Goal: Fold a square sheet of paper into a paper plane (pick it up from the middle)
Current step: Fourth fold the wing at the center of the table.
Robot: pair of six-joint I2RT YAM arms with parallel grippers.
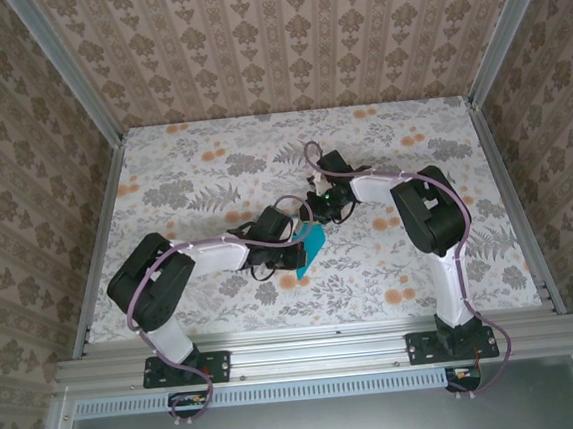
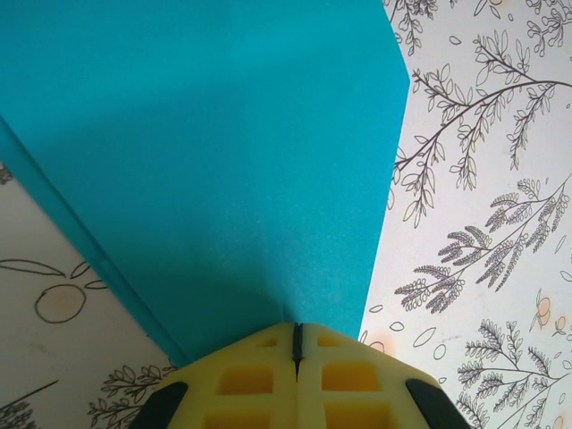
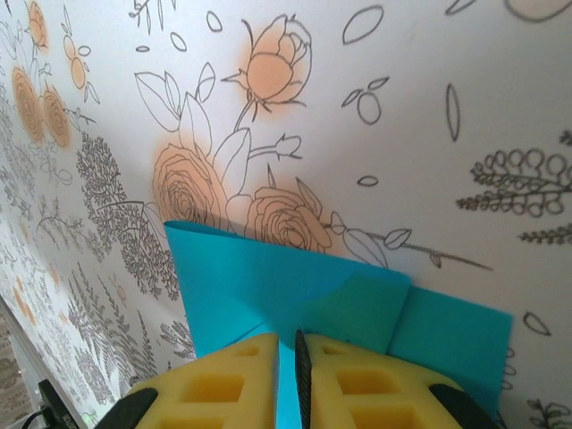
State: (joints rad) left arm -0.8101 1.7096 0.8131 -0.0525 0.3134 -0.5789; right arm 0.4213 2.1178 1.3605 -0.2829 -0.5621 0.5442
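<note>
The left end effector is clamped on the sheet of paper, its two yellow fingers meeting with no gap. The teal sheet fans out straight ahead of it. A second layer's edge runs along the left side, so the sheet is already partly folded.

The right end effector is nearly closed, with only a thin slit between its fingers and teal showing in that slit. I judge that it is not pinching the paper. Just ahead of its tips lie overlapping flaps, one stepped over the other toward the right.

From above, the paper sits tilted between the two end effectors, over the flowered counter. Whether its lower edge touches the counter I cannot tell.

This looks like the middle of a fold, with only the left grip on the thin sheet. To do it well:
- When both grips hold the paper, the two arms should move together, so the paper between them is neither stretched nor buckled. Thin paper tears at a pinch if pulled.
- One end effector should act as the anchor while the other carries its flap over.
- The edges should line up before any crease is pressed.
- The crease is best set against the counter, not in the air.
- Only one grip should let go at a time.
</note>
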